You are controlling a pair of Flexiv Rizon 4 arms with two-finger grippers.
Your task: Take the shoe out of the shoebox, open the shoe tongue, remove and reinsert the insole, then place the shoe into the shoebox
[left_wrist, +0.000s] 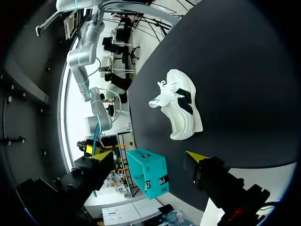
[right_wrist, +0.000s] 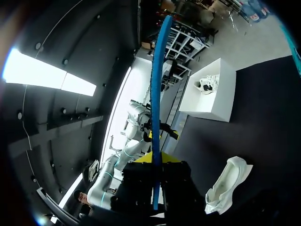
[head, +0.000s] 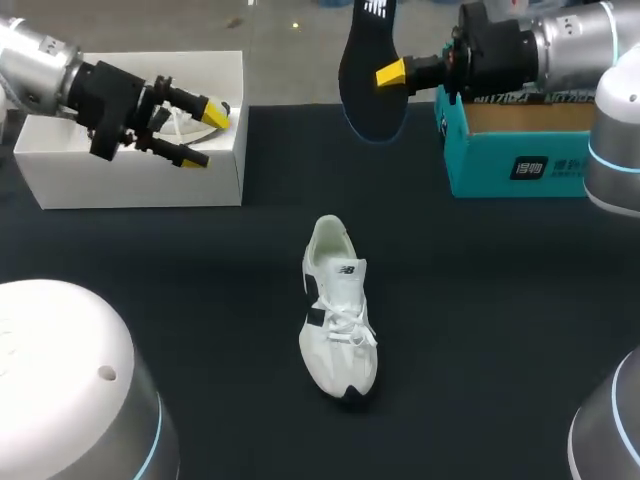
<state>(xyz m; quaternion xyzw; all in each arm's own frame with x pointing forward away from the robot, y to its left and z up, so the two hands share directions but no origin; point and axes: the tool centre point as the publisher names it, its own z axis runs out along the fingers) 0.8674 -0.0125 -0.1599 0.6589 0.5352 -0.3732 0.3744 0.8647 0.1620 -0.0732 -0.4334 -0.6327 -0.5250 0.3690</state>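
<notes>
While the white mesh shoe (head: 338, 315) with its black side panel and loose laces stands on its sole in the middle of the matte black counter (head: 500, 300), a thin, flat, dark insole (head: 370, 70) with a blue edge hangs upright in the air, pinched between the right gripper's (head: 390, 73) fingers, near the teal cardboard shoebox (head: 515, 150). The left gripper (head: 200, 135) hovers over the white box (head: 130, 175), fingers spread around nothing

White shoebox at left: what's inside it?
One white laced shoe lies inside the white cardboard shoebox. In the head view the left hand covers part of it; the box floor is unseen.
</notes>
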